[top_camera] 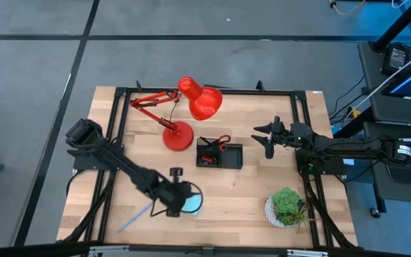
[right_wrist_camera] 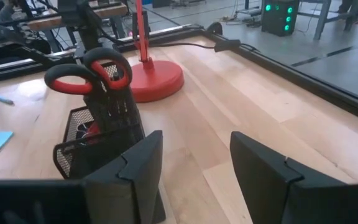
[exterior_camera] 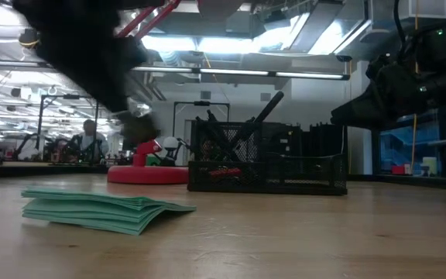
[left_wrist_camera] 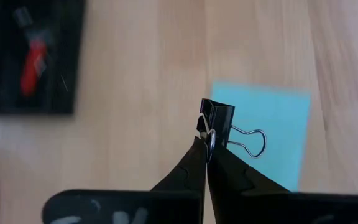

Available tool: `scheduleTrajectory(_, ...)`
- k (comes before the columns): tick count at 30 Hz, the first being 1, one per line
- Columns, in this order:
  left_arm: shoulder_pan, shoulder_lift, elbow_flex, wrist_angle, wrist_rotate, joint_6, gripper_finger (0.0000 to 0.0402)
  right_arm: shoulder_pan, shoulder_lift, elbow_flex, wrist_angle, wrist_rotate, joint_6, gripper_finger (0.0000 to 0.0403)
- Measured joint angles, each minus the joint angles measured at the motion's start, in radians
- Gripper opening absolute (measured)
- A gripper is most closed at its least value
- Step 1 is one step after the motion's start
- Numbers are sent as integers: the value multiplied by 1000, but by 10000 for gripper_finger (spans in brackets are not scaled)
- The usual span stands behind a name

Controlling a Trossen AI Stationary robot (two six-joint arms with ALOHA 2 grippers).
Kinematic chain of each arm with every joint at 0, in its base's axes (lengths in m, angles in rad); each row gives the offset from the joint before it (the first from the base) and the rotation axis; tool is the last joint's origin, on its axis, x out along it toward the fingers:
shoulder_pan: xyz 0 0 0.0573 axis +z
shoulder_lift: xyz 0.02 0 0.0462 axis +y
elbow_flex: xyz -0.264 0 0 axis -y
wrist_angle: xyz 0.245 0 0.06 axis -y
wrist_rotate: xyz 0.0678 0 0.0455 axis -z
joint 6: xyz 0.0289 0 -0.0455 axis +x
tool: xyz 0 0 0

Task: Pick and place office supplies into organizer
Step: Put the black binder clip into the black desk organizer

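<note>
Black fingers (left_wrist_camera: 207, 163) of the left gripper (top_camera: 173, 193) pinch a small black binder clip (left_wrist_camera: 219, 118) above the teal sticky-note pad (left_wrist_camera: 271, 134). Its wrist view blurs the organizer (top_camera: 218, 154), off to one side. Red-handled scissors (right_wrist_camera: 89, 74) stand inside it. Nearby, the right gripper (top_camera: 270, 138) waits, fingers spread wide, holding nothing.

**Both arms, quick look**

Left arm runs from the left edge down toward the lower middle of the overhead frame, left gripper (left_wrist_camera: 207, 149) pinched tight on a binder clip (left_wrist_camera: 219, 119). Right arm comes in from the right edge, right gripper (right_wrist_camera: 194, 168) hanging with fingers spread wide, nothing between them.
</note>
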Motion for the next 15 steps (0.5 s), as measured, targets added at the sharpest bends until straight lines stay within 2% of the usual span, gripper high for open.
scheduleTrajectory(11,211,0,0,373,-9,390,2,0,0,0,0,-1,-31,191)
scheduleTrajectory(15,273,0,0,399,-3,436,2,0,0,0,-7,-1,-34,191)
